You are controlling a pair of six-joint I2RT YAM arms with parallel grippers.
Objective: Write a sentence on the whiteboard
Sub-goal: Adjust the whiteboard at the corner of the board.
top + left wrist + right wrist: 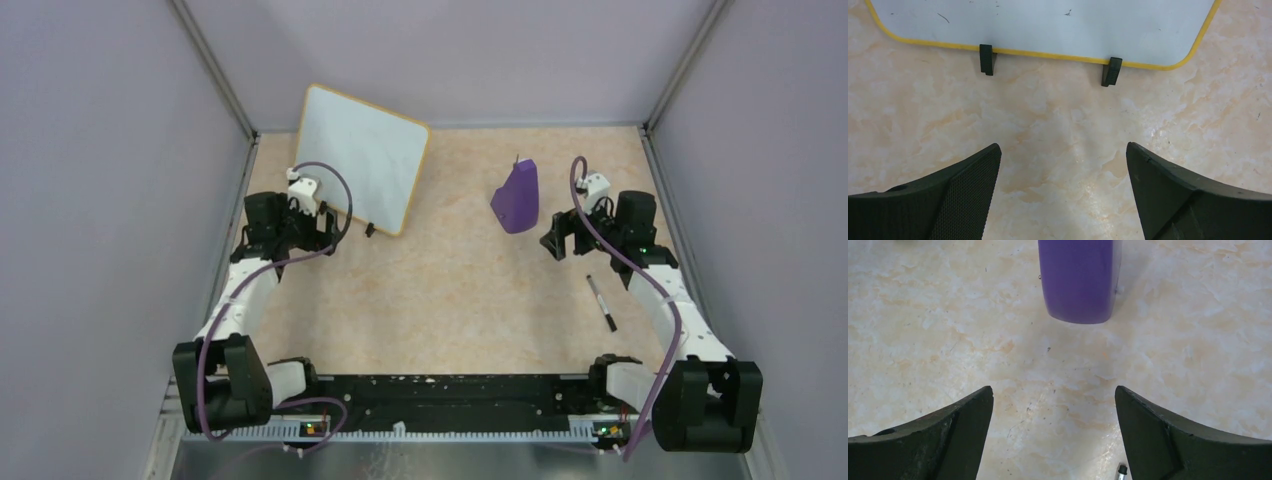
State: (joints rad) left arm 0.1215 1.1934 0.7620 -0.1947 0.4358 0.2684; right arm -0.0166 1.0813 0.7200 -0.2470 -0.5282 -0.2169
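The whiteboard (360, 165) leans upright at the back left, white with an orange-tan rim, on two black clip feet (986, 59). Its face (1048, 25) shows only faint specks, and no sentence is in view on it. My left gripper (322, 232) hovers just in front of the board's lower edge, open and holding nothing (1063, 150). A thin black marker pen (601, 303) lies flat on the table at the right. My right gripper (558, 240) is open and holding nothing (1054, 390), between the pen and the purple block, with the pen's tip (1121, 471) by its right finger.
A purple wedge-shaped block (517, 197) stands at the back right, straight ahead of the right gripper (1079, 280). Lilac walls with metal corner posts close in the marbled beige table (440, 280) on three sides.
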